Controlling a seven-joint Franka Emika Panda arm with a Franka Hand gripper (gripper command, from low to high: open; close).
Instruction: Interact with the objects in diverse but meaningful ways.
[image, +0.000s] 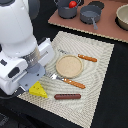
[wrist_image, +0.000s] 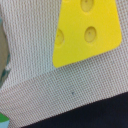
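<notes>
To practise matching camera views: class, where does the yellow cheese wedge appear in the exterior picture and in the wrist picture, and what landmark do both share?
Exterior view: the yellow cheese wedge lies near the placemat's front corner, just below the arm, toward the exterior view's left.
Wrist view: the wedge fills much of the picture, holes visible.
Shared landmark: the woven placemat and its edge against the dark table.
</notes>
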